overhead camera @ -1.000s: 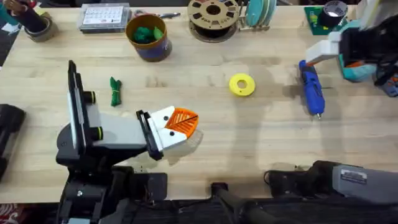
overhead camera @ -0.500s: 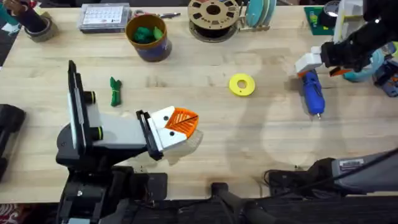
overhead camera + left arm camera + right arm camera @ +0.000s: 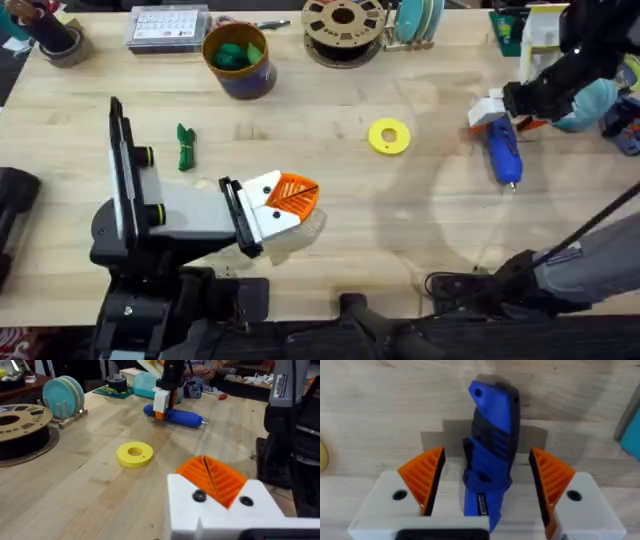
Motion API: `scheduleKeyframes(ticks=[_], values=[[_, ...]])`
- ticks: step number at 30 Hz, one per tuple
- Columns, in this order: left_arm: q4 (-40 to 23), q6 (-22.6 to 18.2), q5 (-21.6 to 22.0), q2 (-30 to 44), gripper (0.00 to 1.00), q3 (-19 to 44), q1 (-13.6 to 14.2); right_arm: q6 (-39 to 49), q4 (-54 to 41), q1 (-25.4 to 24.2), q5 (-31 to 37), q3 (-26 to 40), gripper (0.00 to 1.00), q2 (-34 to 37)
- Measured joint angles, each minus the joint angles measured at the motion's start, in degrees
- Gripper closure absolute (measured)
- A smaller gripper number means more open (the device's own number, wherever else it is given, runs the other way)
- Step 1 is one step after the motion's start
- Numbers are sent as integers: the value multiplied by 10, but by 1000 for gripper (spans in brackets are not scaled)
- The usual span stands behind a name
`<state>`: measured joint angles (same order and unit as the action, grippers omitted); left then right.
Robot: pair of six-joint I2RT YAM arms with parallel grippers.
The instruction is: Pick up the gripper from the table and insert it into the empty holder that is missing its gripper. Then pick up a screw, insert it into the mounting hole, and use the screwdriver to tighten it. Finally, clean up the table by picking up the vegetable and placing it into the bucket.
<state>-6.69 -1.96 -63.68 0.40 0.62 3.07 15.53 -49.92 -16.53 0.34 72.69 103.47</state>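
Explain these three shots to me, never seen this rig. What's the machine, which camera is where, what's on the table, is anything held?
It is two robot arms at a wooden table, each ending in a two-finger gripper with orange ribbed pads.

One picture looks down from above the arms' bases. The other two come from cameras on each wrist, looking past that arm's own fingers.

The left gripper rests low near the table's front, pads together, holding nothing that I can see. The right gripper is open, its pads on either side of the blue screwdriver, which lies flat on the table. It has not closed on it.

Also on the table: a yellow ring, a small dark-green toy vegetable, a bucket with a yellow rim holding green lumps, a brown spool and a rack of teal plates.
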Motion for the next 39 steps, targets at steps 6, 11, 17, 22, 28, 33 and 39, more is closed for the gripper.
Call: scheduleKeyframes(ticks=[6, 11, 17, 22, 28, 33, 39], values=[[0, 0, 0, 0, 992, 0, 0, 0, 15, 0, 0, 0, 5, 11], [0, 0, 0, 0, 992, 0, 0, -1, 18, 0, 2, 0, 5, 30], [0, 0, 0, 0, 992, 0, 0, 0, 22, -1, 6, 0, 117, 30], [0, 0, 0, 0, 992, 0, 0, 0, 29, -2, 6, 0, 465, 30], [0, 0, 0, 0, 992, 0, 0, 0, 34, -2, 4, 0, 981, 34], [0, 0, 0, 0, 992, 0, 0, 0, 34, -2, 3, 0, 976, 34], [0, 0, 0, 0, 992, 0, 0, 0, 35, -2, 3, 0, 976, 34]])
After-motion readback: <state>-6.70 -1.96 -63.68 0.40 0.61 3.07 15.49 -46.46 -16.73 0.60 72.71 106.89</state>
